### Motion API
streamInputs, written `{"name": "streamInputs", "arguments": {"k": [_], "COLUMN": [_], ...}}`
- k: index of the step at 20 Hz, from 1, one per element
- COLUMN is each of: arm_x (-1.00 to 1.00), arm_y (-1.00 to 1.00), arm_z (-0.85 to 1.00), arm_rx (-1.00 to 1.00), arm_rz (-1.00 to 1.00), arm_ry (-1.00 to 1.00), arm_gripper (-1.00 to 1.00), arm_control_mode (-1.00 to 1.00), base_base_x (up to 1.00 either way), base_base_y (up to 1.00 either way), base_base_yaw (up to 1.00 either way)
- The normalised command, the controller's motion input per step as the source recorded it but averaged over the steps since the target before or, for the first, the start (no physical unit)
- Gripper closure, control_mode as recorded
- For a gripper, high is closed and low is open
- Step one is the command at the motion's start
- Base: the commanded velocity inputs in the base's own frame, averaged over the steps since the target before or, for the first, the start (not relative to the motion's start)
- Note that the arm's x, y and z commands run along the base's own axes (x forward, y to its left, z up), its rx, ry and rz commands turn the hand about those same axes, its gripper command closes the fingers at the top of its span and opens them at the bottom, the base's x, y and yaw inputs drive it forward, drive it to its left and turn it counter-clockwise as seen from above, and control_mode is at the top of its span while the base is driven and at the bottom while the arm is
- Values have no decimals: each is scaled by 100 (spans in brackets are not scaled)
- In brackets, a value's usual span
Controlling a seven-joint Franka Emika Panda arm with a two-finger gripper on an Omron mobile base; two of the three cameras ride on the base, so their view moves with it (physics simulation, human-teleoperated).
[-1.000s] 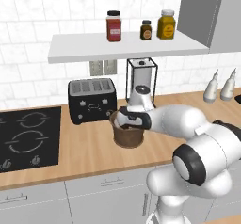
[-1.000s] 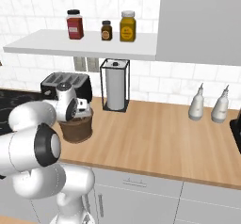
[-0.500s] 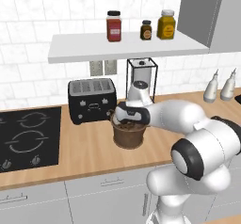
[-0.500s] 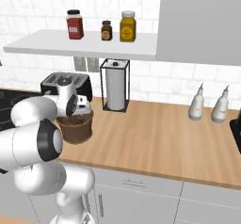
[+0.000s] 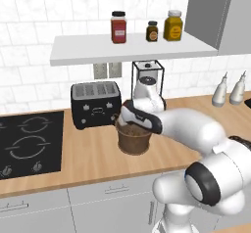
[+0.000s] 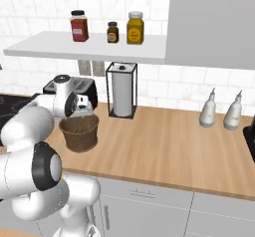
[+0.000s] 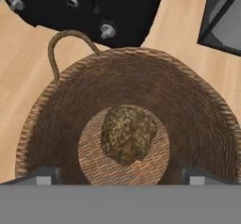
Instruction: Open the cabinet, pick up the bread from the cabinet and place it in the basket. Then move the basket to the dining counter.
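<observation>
Brown wicker is what we are looking down into from the hand view: the basket (image 7: pixel 52 105) is sitting on the wooden worktop (image 5: pixel 88 153) just right of the black toaster (image 5: pixel 95 104), and the bread (image 7: pixel 128 133) is lying loose on its flat bottom, touched by nothing. Compared with a second ago, we are seeing the gripper (image 5: pixel 128 121) sitting a little higher over the rim and the forearm swung slightly, while the basket and the jars are staying where they were. Our fingertips (image 7: pixel 44 177) are standing wide apart at either side of the loaf, gripping nothing. Going left to right across the left base view, we are finding the black hob (image 5: pixel 29 146) at the worktop's left end, then the toaster, then the basket with one loop handle (image 7: pixel 66 44) turned toward the toaster, then the paper towel holder (image 6: pixel 122 90) just behind and to the right. Right of that, in the right base view, the worktop is running bare until two white bottles (image 6: pixel 219 110) near the wall. Overhead, the white shelf (image 6: pixel 84 47) is carrying a red jar (image 6: pixel 78 26), a small brown jar (image 6: pixel 113 32) and a yellow jar (image 6: pixel 135 28), and the grey cabinet door (image 6: pixel 211 24) is closing off the space at its right end.
</observation>
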Motion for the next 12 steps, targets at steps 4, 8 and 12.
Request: {"name": "streamInputs", "arguments": {"k": [4, 8, 12], "arm_x": [-84, -30, -2], "arm_y": [38, 54, 5], "arm_z": [40, -36, -12], "arm_rx": [-15, -27, -21], "arm_rz": [0, 5, 8], "arm_ry": [-1, 1, 4], "arm_gripper": [-100, -100, -100], "arm_control_mode": [-100, -100, -100], "base_base_x": [0, 0, 0], "base_base_y": [0, 0, 0], "base_base_yaw": [0, 0, 0]}}
